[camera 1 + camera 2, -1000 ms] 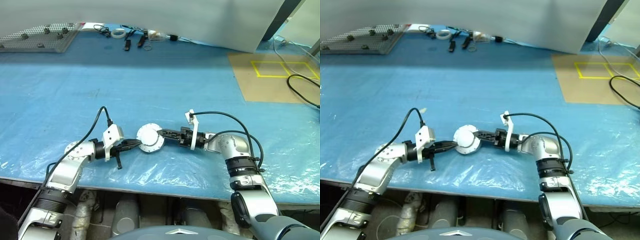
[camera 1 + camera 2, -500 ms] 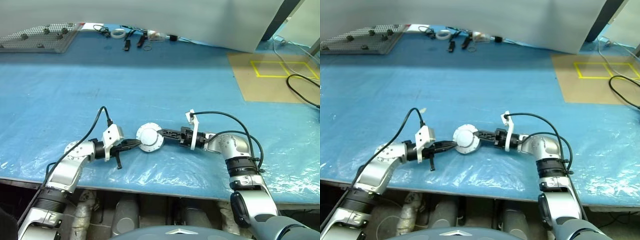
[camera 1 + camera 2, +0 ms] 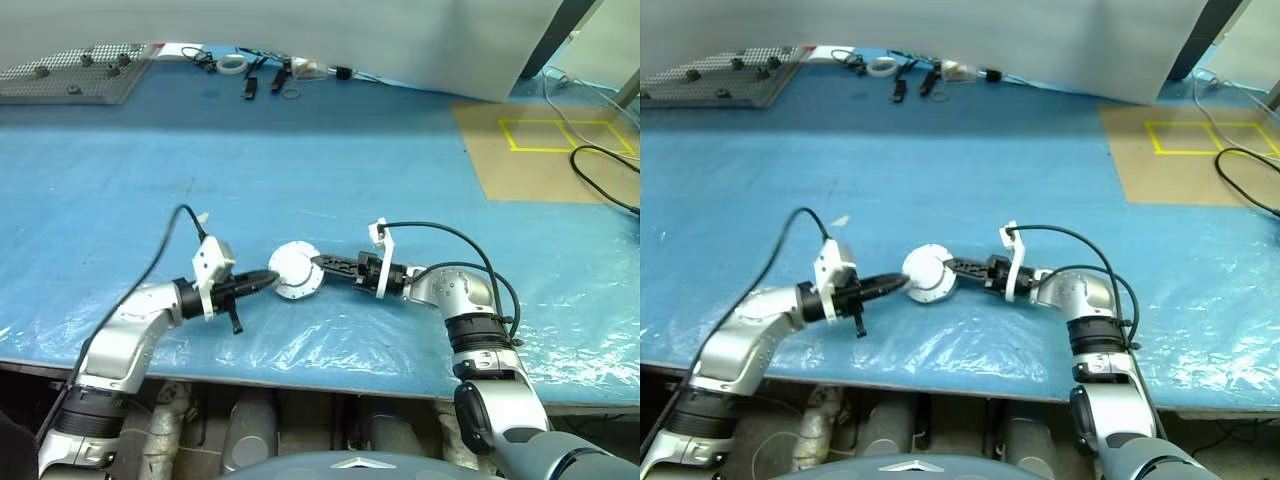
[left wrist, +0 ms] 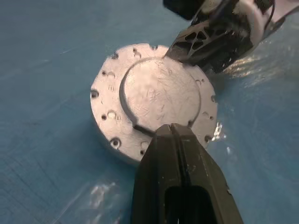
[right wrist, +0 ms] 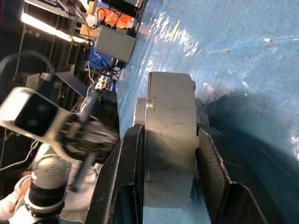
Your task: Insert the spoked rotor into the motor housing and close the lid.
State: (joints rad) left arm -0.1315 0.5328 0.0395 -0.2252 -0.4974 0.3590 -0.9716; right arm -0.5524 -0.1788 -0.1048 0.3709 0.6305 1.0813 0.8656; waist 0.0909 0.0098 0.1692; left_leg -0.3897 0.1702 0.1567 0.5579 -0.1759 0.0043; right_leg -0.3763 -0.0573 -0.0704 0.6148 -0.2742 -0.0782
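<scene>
The motor housing is a thick grey round can near the table's front edge, with the lid on it, plain grey face up. My right gripper reaches in level from the right. It is shut on the closed housing, with one finger on the lid side and the other on the base. Coming in from the left, my left gripper is shut and empty, and its tip rests at the lid's near rim. The spoked rotor is hidden.
The blue table is covered with clear plastic sheet near its front edge. At the back left lies a perforated grey board, with a tape roll and small tools beside it. A brown board with yellow tape and a black cable lie at the right.
My left arm has lifted and its wrist has turned, with the shut tip staying at the lid's rim. The right gripper and the housing have kept their place.
</scene>
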